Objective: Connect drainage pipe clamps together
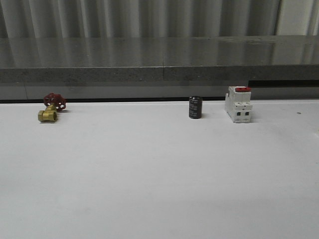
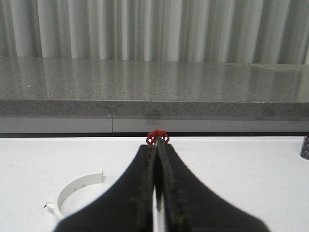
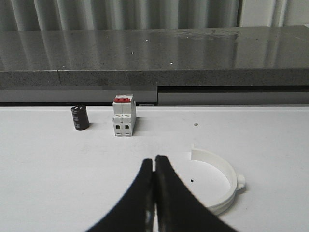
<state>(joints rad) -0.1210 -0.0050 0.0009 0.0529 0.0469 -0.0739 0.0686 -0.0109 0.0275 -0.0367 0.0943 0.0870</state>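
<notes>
One white half-ring drainage pipe clamp (image 2: 72, 191) lies flat on the white table beside my left gripper (image 2: 157, 147), partly hidden behind its black fingers. The left gripper is shut with nothing between its fingers. The other white clamp arc (image 3: 223, 181), with a small outer lug, lies on the table beside my right gripper (image 3: 154, 158). That gripper is shut too and holds nothing. Neither gripper touches a clamp.
Along the back of the table stand a brass valve with a red handwheel (image 1: 51, 107), a black cylinder (image 1: 195, 107) and a white boxy switch with a red top (image 1: 238, 104). A grey stone ledge (image 1: 159, 59) runs behind the table.
</notes>
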